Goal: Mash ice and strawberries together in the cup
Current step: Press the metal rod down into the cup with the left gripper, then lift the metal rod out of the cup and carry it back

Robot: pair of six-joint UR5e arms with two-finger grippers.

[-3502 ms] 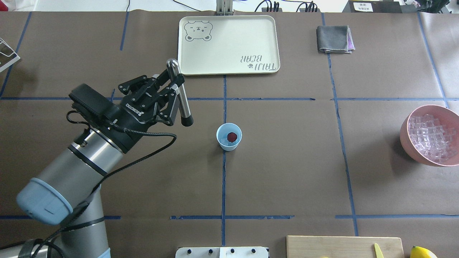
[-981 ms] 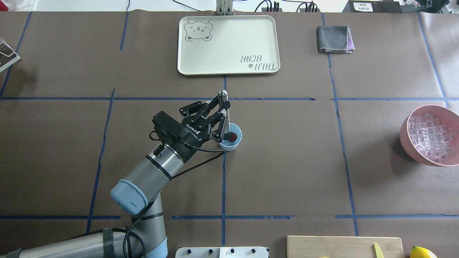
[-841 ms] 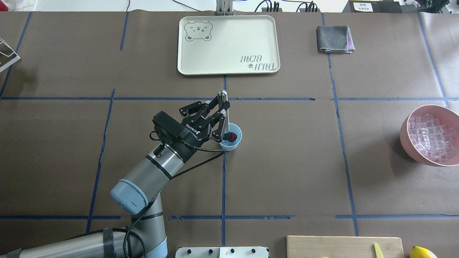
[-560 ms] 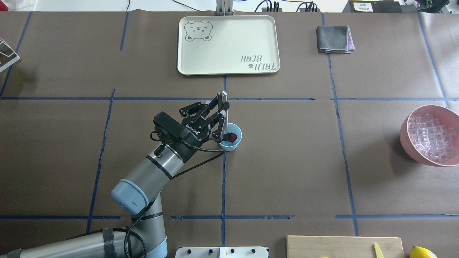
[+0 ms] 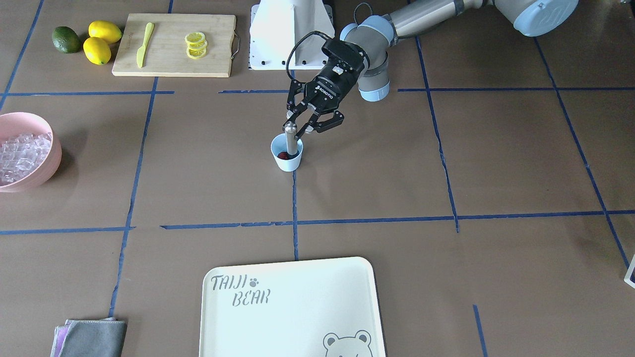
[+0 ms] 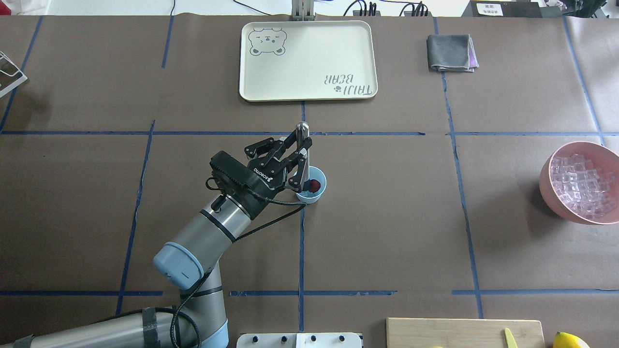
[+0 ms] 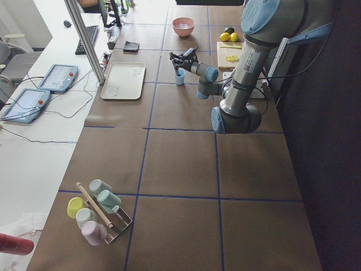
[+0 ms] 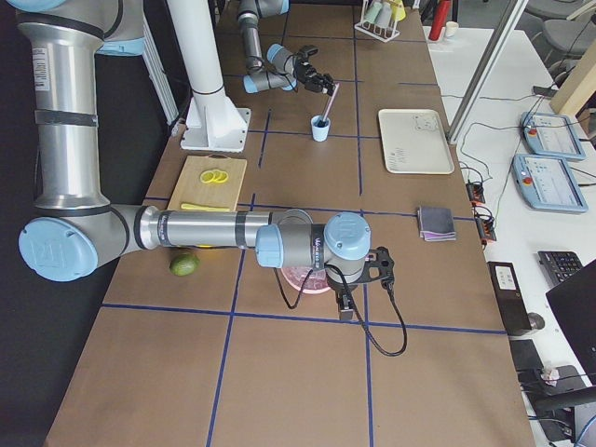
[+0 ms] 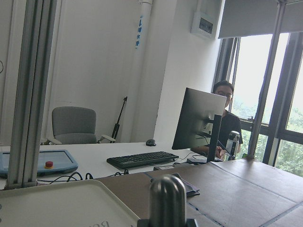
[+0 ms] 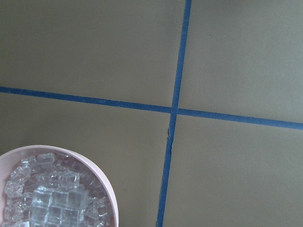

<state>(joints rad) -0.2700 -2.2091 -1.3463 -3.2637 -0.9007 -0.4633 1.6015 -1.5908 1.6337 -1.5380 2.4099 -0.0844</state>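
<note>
Centre-bench, the robot's left pincer (image 6: 301,147) is clamped on the upper shaft of a steel muddler (image 6: 304,162), its fingers (image 5: 308,128) closed tight against the rod. The muddler stands nearly upright, with its rounded top above the fingers and its dark lower end down inside the cup (image 6: 310,196). The small light-blue cup sits upright on the brown paper, right where 2 blue tape lines run close by.

Inside the cup lies 1 red strawberry (image 6: 315,184), just beside the muddler's tip. Whether the 2 are touching cannot be told from where I stand, and what lies beneath the berry is too small to make out.

The ice (image 6: 578,184) is heaped in a pink bowl (image 6: 544,178) at the robot's right end of the bench, well apart from the cup. The right arm hangs over that bowl, and its wrist camera looks down on the cubes. The right pincer (image 8: 345,298) shows only in the side view, and it is wide open.

Elsewhere on the bench are a cream tray (image 6: 243,58) printed with a bear, a folded grey cloth (image 6: 449,52), and a wooden board (image 5: 168,59) carrying lemon slices (image 5: 195,44) and a yellow knife (image 5: 142,45).
</note>
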